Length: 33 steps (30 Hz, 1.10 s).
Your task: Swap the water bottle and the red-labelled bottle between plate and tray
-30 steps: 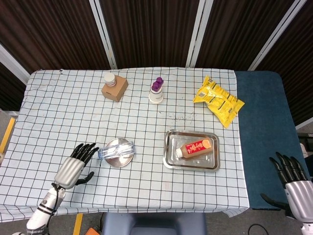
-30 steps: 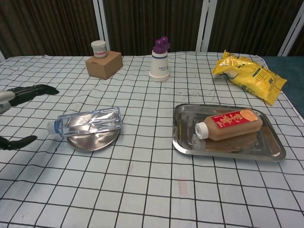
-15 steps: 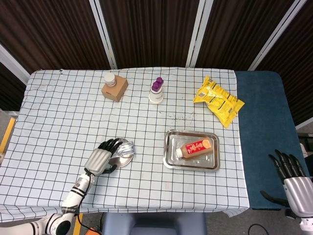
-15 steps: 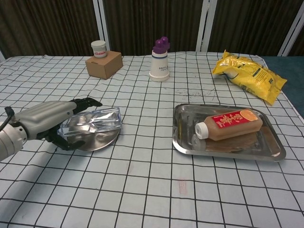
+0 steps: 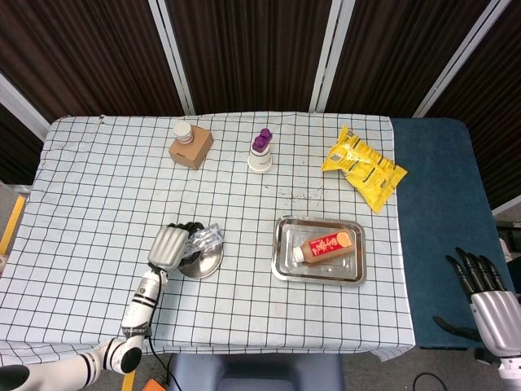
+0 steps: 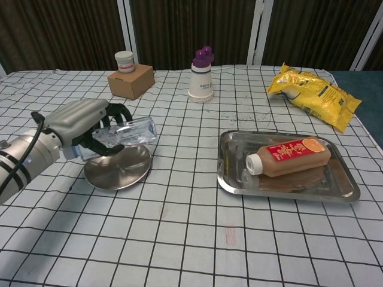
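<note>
- Clear, crinkled plastic is showing in the head view: my left hand (image 5: 168,244) is gripping the water bottle (image 5: 204,239) over the round steel plate (image 5: 202,263); my right hand (image 5: 487,295) is hanging off the table, fingers apart, holding nothing.
- Chest view: I am holding the water bottle (image 6: 122,134) clear of the plate (image 6: 118,170), where half a second ago it was lying on it; the red-labelled bottle (image 6: 288,155) is lying in the shiny rectangular tray (image 6: 344,192).

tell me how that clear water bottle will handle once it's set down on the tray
The water bottle lies sideways in the left robot hand, so it may roll if it is round. Its thin clear walls look crinkled, probably light and squashy. The tray rim should stop it.
</note>
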Tool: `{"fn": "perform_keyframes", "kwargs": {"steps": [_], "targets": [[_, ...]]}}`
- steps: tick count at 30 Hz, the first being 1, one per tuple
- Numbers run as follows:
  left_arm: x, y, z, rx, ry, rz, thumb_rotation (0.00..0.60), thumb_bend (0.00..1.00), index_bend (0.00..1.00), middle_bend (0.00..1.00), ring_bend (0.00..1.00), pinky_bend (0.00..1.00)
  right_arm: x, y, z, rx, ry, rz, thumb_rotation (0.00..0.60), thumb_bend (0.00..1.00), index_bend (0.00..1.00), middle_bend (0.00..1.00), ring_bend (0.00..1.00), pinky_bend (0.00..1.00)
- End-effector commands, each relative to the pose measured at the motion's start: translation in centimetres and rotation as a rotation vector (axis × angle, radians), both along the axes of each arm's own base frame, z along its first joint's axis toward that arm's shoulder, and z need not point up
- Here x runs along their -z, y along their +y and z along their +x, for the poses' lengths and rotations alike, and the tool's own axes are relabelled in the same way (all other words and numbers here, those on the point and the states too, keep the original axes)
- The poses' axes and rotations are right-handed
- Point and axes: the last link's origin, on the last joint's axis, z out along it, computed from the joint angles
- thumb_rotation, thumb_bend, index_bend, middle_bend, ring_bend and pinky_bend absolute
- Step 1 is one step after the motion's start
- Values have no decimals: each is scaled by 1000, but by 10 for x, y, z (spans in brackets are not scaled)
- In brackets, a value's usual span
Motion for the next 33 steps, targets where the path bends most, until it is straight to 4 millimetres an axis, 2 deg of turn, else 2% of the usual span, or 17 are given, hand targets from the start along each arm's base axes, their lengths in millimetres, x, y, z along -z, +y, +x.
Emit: {"fn": "perform_keyframes", "kwargs": {"steps": [1,5,10,13,15,17,18,21,24,27,33], "targets": [[2,27,26,84,-17,20,600,481,488,674,533,457,1,-3,-1,5,-4,3,600,121,0,0,0,0],[18,52,51,139,-50,-39,600,476,486,672,537,445,6,-10,-4,23,8,25,600,121,0,0,0,0],[45,81,72,150,-70,-103,600,475,478,654,525,406,12,-18,-6,33,11,52,600,121,0,0,0,0],[55,92,79,141,-51,-119,600,472,444,617,494,360,12,-20,-8,42,13,53,600,121,0,0,0,0],[59,95,81,137,-40,-115,600,467,382,560,446,327,11,-22,-11,54,9,54,600,121,0,0,0,0],[63,96,80,128,-41,-131,600,457,267,440,344,260,11,-23,-12,62,9,54,600,121,0,0,0,0],[64,97,80,125,-38,-146,600,451,182,350,266,196,10,-24,-13,65,9,54,600,121,0,0,0,0],[66,99,76,104,-46,-163,600,445,39,203,128,85,10,-24,-13,75,17,49,600,121,0,0,0,0],[72,99,69,68,-18,-206,600,428,0,90,30,35,9,-23,-13,77,16,42,600,121,0,0,0,0],[72,102,66,47,0,-204,600,404,0,6,0,9,9,-23,-12,75,18,37,600,121,0,0,0,0],[60,102,66,70,-51,-159,600,392,0,0,0,4,10,-22,-10,61,12,41,600,121,0,0,0,0]]}}
